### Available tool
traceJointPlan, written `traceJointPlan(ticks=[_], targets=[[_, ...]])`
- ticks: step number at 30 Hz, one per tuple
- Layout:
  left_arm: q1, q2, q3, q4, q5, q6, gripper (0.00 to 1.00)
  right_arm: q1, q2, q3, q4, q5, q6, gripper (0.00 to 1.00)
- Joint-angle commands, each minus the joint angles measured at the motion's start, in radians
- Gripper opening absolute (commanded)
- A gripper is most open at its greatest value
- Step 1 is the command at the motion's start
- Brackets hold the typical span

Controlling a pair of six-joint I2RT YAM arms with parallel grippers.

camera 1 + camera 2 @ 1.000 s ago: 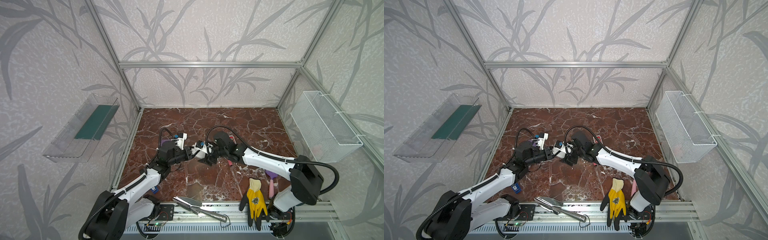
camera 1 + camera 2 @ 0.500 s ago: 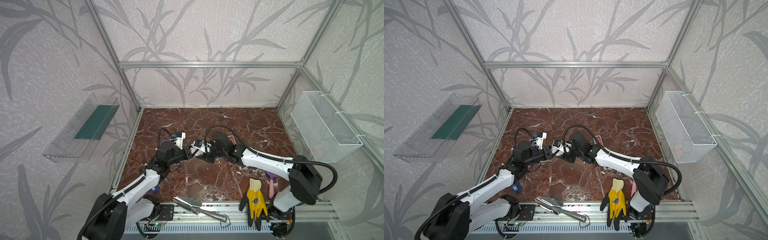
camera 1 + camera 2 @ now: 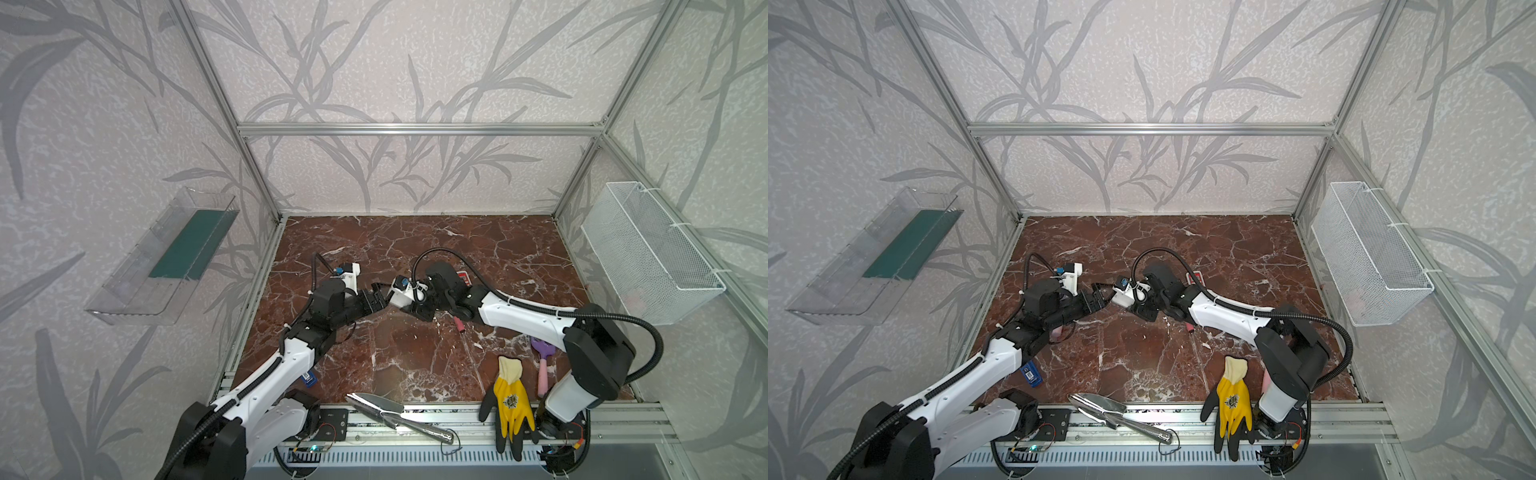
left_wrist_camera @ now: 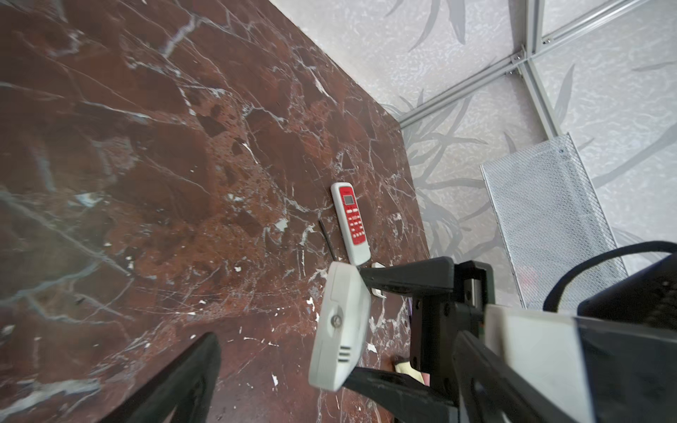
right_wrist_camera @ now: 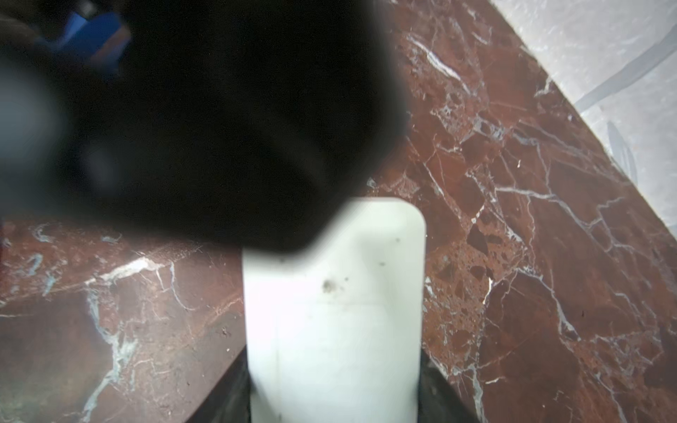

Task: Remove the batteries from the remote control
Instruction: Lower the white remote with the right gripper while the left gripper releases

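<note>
Veined red-brown marble formed the worktop (image 3: 415, 365) between leaf-patterned walls (image 3: 374, 62). Right jaws gripped a white remote (image 5: 333, 311); left jaws stood wide open near it, a red remote (image 4: 351, 223) beyond.

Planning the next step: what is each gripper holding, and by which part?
The right gripper clamps the white remote across its long sides near one end. The left gripper is open, holding nothing.

Two remotes: red remote (image 4: 351, 223), white remote (image 4: 339, 329). One glove (image 3: 512, 399) at five o'clock, one trowel (image 3: 376, 404) at six, one basket (image 3: 648, 257) at three.
</note>
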Motion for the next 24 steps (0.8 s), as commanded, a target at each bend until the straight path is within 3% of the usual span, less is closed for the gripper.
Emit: traceJointPlan(ticks=[1, 7, 24], targets=[[0.016, -0.066, 0.057, -0.161, -0.122, 0.053, 1.0, -0.008, 0.066, 0.046, -0.095, -0.004, -0.062, 0.39], [0.025, -0.147, 0.066, -0.255, -0.215, 0.096, 1.0, -0.008, 0.174, 0.143, -0.234, -0.061, -0.116, 0.46], [0.026, -0.185, 0.042, -0.254, -0.216, 0.114, 0.99, 0.005, 0.378, 0.338, -0.434, -0.064, -0.162, 0.56]])
